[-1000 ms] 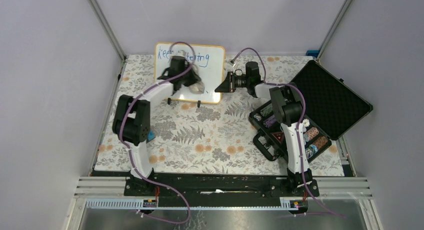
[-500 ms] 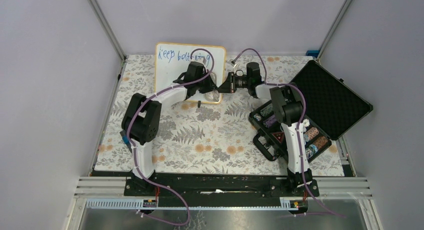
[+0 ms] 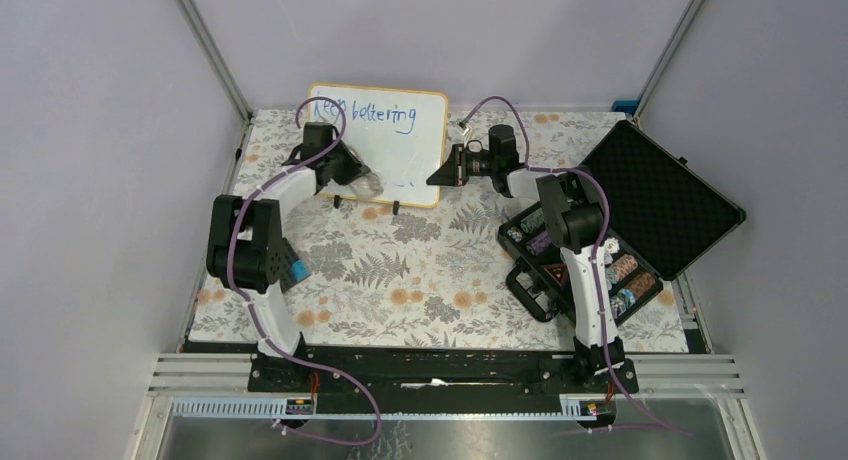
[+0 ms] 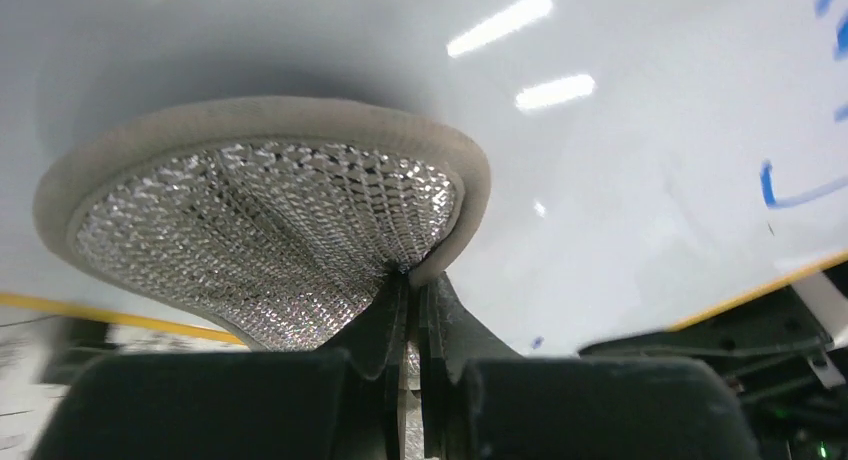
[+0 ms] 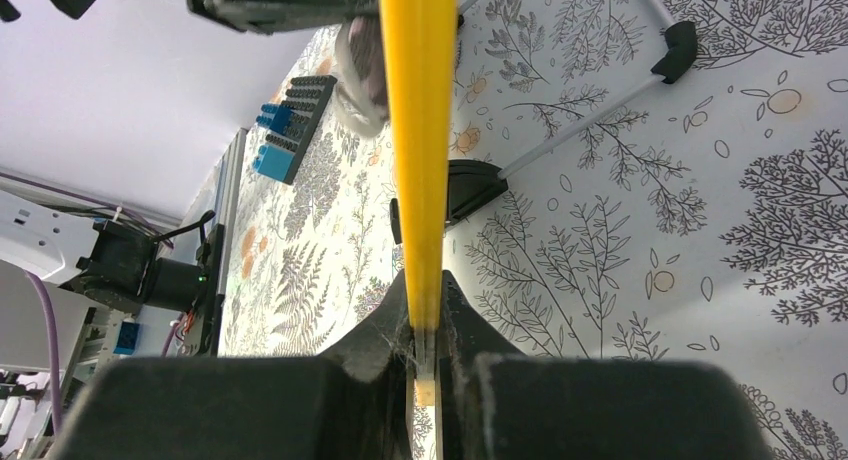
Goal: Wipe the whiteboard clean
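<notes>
Left tool [image 3: 364, 183] shifted to whiteboard [image 3: 405, 152] lower left, clamped on pad [image 4: 260, 210], right tool [image 3: 437, 177] pinching its edge

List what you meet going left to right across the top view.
Left arm's elbow → whiteboard → right gripper, clamped on the board's right edge → black case, lid open. The left gripper and its wiping pad overlap the board, so they are left out.

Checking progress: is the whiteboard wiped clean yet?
Not clean: the whiteboard shows blue handwriting along its top; below, small blue marks remain near the bottom edge.
</notes>
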### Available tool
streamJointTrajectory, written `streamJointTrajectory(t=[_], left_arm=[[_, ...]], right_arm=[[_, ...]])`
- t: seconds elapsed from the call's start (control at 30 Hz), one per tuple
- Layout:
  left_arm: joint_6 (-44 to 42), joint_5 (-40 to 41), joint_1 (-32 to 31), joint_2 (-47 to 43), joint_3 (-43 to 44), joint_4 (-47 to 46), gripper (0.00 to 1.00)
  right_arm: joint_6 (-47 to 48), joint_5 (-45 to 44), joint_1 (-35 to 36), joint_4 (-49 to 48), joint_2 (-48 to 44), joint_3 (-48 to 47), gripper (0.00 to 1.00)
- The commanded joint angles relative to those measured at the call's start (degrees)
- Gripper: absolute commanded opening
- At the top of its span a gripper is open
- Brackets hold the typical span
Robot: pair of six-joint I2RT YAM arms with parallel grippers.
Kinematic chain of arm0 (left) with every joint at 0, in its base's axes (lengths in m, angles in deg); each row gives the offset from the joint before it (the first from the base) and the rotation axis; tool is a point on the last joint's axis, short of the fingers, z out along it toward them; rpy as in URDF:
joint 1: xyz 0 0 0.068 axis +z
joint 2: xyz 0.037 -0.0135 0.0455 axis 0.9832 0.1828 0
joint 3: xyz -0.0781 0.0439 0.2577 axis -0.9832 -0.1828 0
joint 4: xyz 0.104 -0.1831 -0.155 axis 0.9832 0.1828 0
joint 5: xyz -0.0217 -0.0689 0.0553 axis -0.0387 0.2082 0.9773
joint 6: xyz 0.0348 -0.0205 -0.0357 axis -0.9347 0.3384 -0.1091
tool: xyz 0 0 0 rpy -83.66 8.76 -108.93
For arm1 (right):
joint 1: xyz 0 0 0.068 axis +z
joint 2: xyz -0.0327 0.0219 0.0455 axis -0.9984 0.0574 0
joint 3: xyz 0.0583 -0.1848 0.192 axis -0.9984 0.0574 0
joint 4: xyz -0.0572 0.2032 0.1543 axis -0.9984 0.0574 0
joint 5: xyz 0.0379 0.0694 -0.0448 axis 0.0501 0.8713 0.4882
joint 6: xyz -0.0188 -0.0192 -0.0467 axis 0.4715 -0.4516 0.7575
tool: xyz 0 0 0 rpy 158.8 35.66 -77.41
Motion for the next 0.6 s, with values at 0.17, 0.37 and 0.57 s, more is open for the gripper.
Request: streamJointTrajectory(t=[0.17,0.37,0.57], left_arm=[[-2.59,12.06,-1.64,1.59,-0.79,-1.52,0.00],[-5.56,11.75,-13.31,5.41,1.32,-1.33,0.00],[-11.43,9.00,-25.20,11.14,5.95,-2.09,0.00]], right_arm=[[-2.56,3.40,1.50,1.13,-2.97,0.00,0.00],[-2.58,3.41,1.54,1.05,-3.00,0.00,0.00],[-3.76,3.81,1.51,-0.50,-3.16,0.31,0.00]])
